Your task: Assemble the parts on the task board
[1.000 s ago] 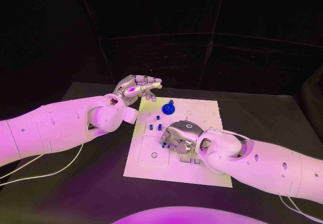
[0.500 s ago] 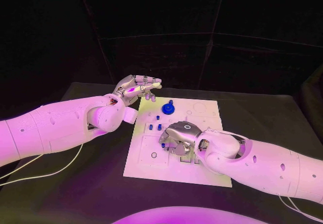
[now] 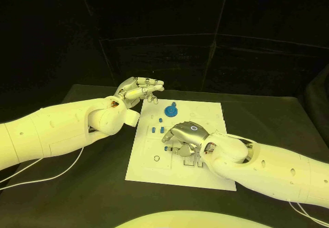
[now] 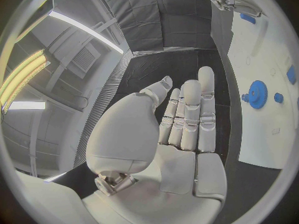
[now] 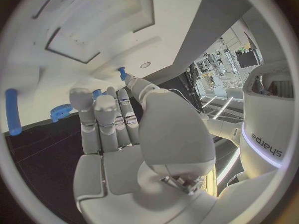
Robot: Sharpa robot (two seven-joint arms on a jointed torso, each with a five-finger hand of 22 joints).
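**Q:** Why is the left robot hand (image 3: pixel 140 89) parked off the task board (image 3: pixel 209 114)?

**A:** It hovers over the dark surface (image 3: pixel 274 118) just past the board's eleven o'clock corner, apparently keeping clear while the other arm works. In the left wrist view its fingers (image 4: pixel 190 114) are stretched out, side by side, palm bare; it holds nothing and touches nothing.

**Q:** And the right robot hand (image 3: pixel 184 137)?

**A:** It sits low over the middle of the board, knuckles up, fingers curled down toward the plate. From the head view, what lies under the palm is hidden. The right wrist view shows its fingers (image 5: pixel 106 119) pointing at the board beside a small blue peg (image 5: pixel 122 73) near a round hole (image 5: pixel 144 64). Whether the thumb and a finger pinch that peg, or merely reach it, I cannot tell.

**Q:** Where are the parts?

**A:** The blue gear (image 3: pixel 170 111) lies flat toward the board's twelve o'clock end, a small blue knob (image 3: pixel 174 103) just beyond it. A few short blue pegs (image 3: pixel 155 128) stand at about ten o'clock of the right robot hand. In the right wrist view a long blue pin (image 5: pixel 11 118) lies near the board's edge.

**Q:** The step in hand?

**A:** Likely seating a peg near the board's middle; the gear looks untouched.
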